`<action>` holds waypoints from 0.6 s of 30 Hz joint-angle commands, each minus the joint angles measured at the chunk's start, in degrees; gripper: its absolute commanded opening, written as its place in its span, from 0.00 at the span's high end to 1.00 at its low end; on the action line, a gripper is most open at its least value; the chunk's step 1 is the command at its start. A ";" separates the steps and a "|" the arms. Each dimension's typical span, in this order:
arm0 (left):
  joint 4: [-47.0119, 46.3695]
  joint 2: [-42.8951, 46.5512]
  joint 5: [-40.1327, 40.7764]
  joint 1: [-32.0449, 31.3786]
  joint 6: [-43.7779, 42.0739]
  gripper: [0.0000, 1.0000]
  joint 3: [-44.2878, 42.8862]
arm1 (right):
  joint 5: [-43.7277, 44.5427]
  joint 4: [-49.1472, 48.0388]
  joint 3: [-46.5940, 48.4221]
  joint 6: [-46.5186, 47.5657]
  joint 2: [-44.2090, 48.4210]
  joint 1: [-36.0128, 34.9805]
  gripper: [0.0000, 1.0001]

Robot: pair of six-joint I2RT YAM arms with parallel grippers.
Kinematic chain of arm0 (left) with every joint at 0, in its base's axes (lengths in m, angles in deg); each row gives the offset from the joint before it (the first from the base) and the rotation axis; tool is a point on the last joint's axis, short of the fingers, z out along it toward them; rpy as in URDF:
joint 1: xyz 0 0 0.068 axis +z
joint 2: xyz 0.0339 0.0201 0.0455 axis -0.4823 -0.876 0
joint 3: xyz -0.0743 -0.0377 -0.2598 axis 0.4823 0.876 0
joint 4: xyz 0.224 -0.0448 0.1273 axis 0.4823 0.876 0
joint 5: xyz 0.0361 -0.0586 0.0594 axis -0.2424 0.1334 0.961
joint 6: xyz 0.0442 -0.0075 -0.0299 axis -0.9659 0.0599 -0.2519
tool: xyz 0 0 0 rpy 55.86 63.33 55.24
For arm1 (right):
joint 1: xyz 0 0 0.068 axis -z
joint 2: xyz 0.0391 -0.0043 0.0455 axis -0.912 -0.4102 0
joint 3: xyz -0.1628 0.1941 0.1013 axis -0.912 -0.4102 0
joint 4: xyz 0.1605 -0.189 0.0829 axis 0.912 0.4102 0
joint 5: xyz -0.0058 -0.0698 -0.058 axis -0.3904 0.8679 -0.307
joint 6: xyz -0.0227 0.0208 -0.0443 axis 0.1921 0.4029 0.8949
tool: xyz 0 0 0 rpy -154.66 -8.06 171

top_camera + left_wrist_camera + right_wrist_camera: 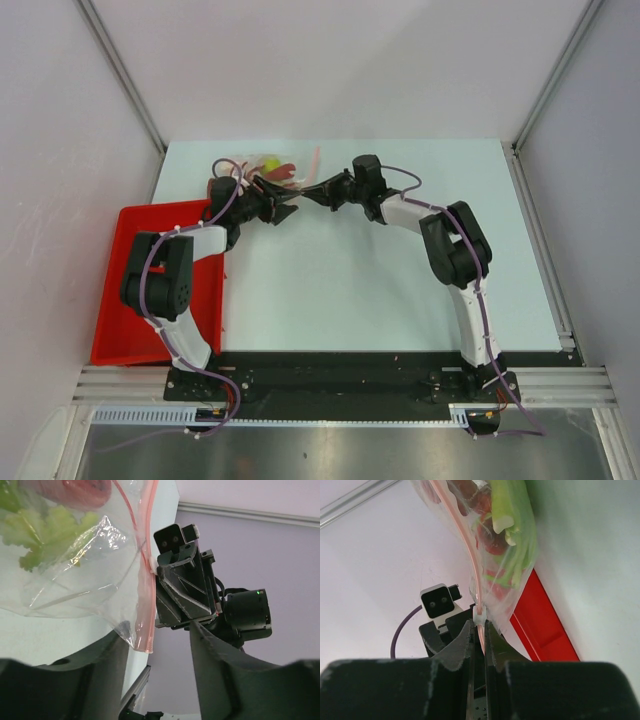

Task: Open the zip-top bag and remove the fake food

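The zip-top bag (268, 168) is held off the far left of the table, clear and crinkly, with a pink zip strip (146, 580). The fake food is inside it: green leaves (45, 527), a red piece (82, 492) and a pale green stalk (512, 525). My right gripper (478, 625) is shut on the zip strip, just below its white slider (479, 614). My left gripper (155, 647) is open. The strip's lower end hangs between its fingers, and neither finger touches it. In the top view both grippers (283, 210) (308, 193) meet nose to nose under the bag.
A red tray (115, 290) lies at the table's left edge beside the left arm, and also shows in the right wrist view (540, 615). White walls close in the back and sides. A metal rail (540, 250) runs along the table's right edge.
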 commanded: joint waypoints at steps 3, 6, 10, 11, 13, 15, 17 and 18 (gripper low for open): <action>-1.31 1.08 1.34 1.13 -0.15 0.58 -0.62 | 0.31 -4.02 -0.32 -1.98 3.66 -1.04 1.00; -0.87 0.55 0.90 1.48 -0.42 0.63 -1.32 | 0.40 -3.93 -0.41 -2.07 3.57 -1.22 1.00; -1.05 0.20 0.55 2.01 -0.85 0.79 -1.41 | 0.14 -4.20 -0.41 -2.24 3.31 -1.30 1.00; -0.70 0.20 0.28 2.10 -1.46 0.87 -1.67 | 0.14 -4.20 -0.32 -2.24 3.22 -1.30 1.00; 1.50 0.02 0.28 2.27 -2.52 1.00 -2.46 | 0.22 -4.46 -0.32 -2.16 2.96 -1.30 1.00; 3.51 0.20 0.02 2.27 -3.93 1.00 -2.81 | 0.22 -4.46 0.29 -2.07 2.35 -1.22 1.00; 4.66 0.90 0.28 2.27 -4.80 1.00 -2.64 | 0.40 -4.46 1.08 -0.67 1.64 -0.69 1.00; 5.80 1.42 0.46 2.27 -5.25 1.00 -2.55 | 0.49 -3.94 2.65 0.29 0.86 -0.34 1.00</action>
